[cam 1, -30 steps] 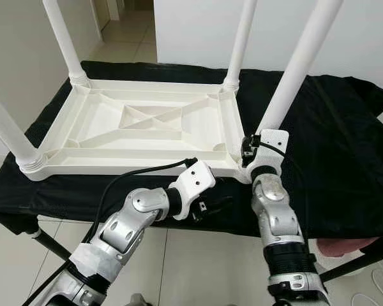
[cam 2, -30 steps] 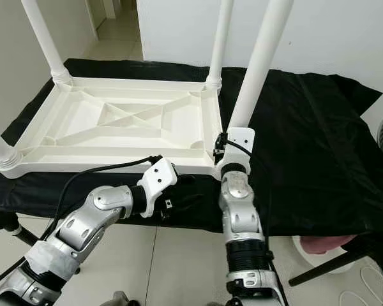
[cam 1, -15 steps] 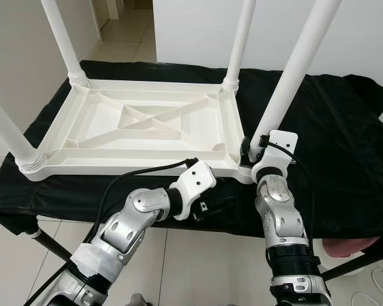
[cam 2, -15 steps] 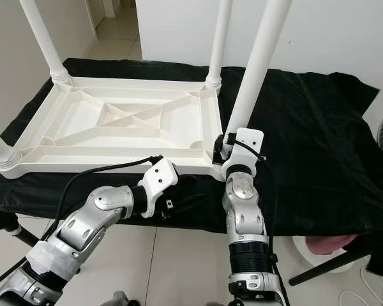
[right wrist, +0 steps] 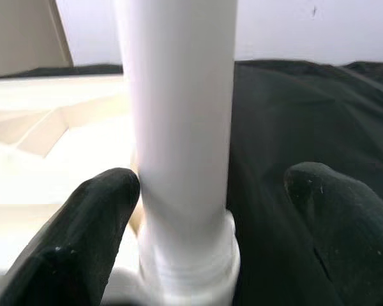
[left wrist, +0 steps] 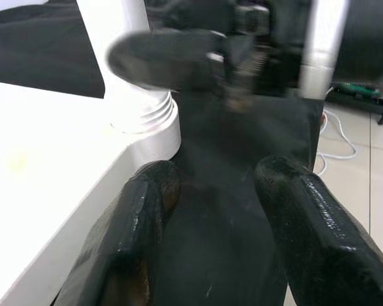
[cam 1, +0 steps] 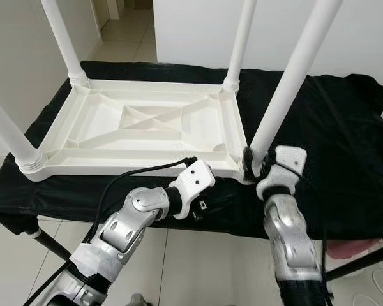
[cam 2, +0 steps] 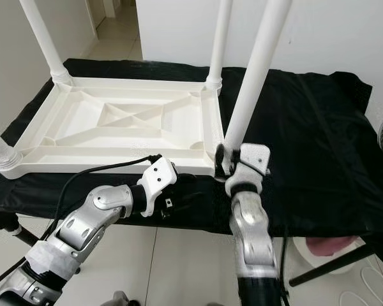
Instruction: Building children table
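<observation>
A white children's table (cam 1: 147, 124) lies upside down on a tabletop covered with a black cloth (cam 1: 332, 127), its four legs pointing up. The right tool (right wrist: 204, 210) sits at the base of the near right leg (cam 1: 287, 83), fingers spread wide on either side of it, not touching. The left tool (left wrist: 214, 210) hovers spread wide and empty over the cloth, just beside the table's front edge.

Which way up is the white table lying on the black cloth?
Upside down: the white table rests top-down on the black cloth, ribbed underside showing, legs pointing upward.
</observation>
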Motion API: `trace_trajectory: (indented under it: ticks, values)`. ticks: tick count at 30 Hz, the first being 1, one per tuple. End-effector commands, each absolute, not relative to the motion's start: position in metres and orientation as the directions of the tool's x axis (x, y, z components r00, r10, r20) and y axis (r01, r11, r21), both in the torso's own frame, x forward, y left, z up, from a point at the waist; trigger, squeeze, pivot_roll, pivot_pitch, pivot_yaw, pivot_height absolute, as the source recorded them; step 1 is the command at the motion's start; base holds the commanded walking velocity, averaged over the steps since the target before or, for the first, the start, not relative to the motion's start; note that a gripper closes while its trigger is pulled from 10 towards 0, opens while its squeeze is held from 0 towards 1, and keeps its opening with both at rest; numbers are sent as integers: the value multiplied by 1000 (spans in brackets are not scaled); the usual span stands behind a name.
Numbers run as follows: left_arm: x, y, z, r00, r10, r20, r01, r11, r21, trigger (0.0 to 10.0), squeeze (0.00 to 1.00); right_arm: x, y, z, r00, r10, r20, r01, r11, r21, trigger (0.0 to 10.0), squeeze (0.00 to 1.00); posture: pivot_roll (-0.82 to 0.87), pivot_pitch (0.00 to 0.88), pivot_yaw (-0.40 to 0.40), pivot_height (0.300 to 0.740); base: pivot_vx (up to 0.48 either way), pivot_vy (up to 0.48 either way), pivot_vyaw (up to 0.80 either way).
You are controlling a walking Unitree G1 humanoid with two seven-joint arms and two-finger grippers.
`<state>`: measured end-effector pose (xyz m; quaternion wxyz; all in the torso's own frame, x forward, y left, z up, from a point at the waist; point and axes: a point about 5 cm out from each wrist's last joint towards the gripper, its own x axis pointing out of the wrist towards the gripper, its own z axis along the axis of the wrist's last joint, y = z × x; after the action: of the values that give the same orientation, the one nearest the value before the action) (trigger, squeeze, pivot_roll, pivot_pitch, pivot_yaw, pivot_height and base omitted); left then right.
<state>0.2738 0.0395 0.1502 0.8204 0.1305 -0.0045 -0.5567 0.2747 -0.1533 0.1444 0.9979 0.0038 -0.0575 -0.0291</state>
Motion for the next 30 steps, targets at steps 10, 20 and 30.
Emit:
trace_trajectory:
  ticks: [10, 20, 30]
  values:
    - [283, 50, 158, 402, -907, -127, 900, 366, 238, 10000, 0, 245, -153, 137, 989, 87, 118, -84, 996, -27, 0, 0, -136, 48, 25, 740, 0, 0, 0]
    - [287, 50, 174, 453, -890, -46, 865, 426, 266, 10000, 0, 271, -148, 133, 970, 235, 67, -239, 969, 59, 0, 0, -123, 49, 23, 740, 0, 0, 0]
    - [288, 47, 175, 520, -854, -27, 826, 494, 271, 10000, 0, 295, -164, 142, 975, 206, 82, -210, 977, 41, 10000, 0, -108, 54, 19, 740, 0, 0, 0]
